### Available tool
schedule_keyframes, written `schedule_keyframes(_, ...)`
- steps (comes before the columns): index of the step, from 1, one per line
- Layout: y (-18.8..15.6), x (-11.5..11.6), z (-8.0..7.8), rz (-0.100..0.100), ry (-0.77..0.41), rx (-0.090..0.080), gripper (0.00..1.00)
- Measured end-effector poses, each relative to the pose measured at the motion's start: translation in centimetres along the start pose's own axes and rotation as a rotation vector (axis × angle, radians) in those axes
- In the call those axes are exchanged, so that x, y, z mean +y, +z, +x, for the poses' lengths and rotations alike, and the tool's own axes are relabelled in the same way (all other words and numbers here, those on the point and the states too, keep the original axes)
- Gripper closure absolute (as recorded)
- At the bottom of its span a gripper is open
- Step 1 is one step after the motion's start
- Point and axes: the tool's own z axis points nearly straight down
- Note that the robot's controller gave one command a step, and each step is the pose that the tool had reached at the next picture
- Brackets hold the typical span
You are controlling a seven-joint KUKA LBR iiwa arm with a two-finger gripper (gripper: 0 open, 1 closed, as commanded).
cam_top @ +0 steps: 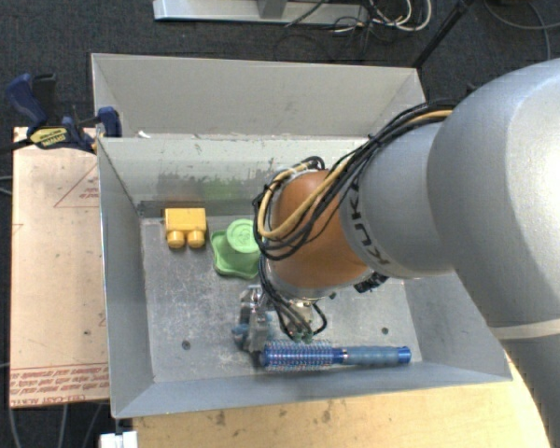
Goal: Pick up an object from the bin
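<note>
My gripper reaches down near the bin's front wall, below the orange cover. Its metal tips stand just above the bristled left end of a blue hairbrush, which lies flat along the front wall with its handle pointing right. Whether the tips touch the brush I cannot tell. A green rounded plastic piece lies left of the arm near the bin's middle. A yellow block with two round knobs sits at the back left of the floor.
The arm and its orange cover with cables hang over the right half of the bin and hide the floor beneath. Bare grey floor lies at the left and front left.
</note>
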Motion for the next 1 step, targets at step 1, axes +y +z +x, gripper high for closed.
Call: schedule_keyframes(1,0.0,0.0,0.0,0.0,0.0,0.0,1.0)
